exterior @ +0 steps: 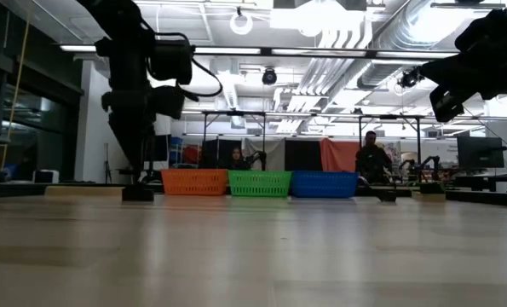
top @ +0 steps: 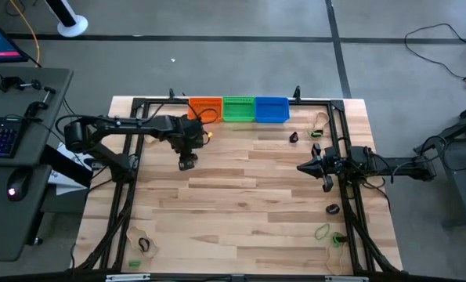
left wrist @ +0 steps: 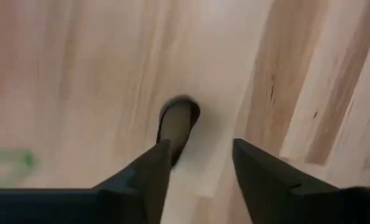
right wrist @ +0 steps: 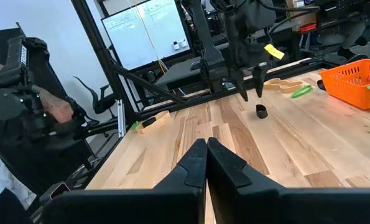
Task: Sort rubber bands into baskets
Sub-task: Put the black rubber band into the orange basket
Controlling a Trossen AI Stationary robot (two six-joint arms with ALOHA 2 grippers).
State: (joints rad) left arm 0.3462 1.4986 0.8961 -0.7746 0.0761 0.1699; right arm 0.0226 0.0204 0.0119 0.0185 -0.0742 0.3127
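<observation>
**Left gripper open above a black band, right gripper closed and empty**

Left gripper [top: 187, 163] hanging over the tabletop [top: 240, 188] just in front of the orange basket [top: 205, 108], fingers [left wrist: 148, 177] parted and holding nothing. Directly below, between the finger tips in the left wrist view, a small black band [left wrist: 178, 127] lying flat on the wood, untouched; seen from the right wrist as a dark loop [right wrist: 261, 111] just beneath the left gripper [right wrist: 250, 87].

Right gripper [top: 303, 167] out near the right frame rail at mid-depth, pointing toward the table's middle, fingers [right wrist: 194, 167] pressed together with nothing between them.

Three baskets in a row along the far edge, touching side by side: orange at left, green basket [top: 238, 108] in the middle, blue basket [top: 271, 109] at right; same order in the low view [exterior: 195, 182], [exterior: 260, 183], [exterior: 324, 184].

More bands scattered well apart from both grippers: a black band [top: 293, 138] and a tan band [top: 321, 120] near the blue basket on the right side; a black band [top: 332, 209] and a green band [top: 322, 230] toward the near right corner; a black band [top: 144, 245] near the near left corner. Contents of the baskets not discernible
</observation>
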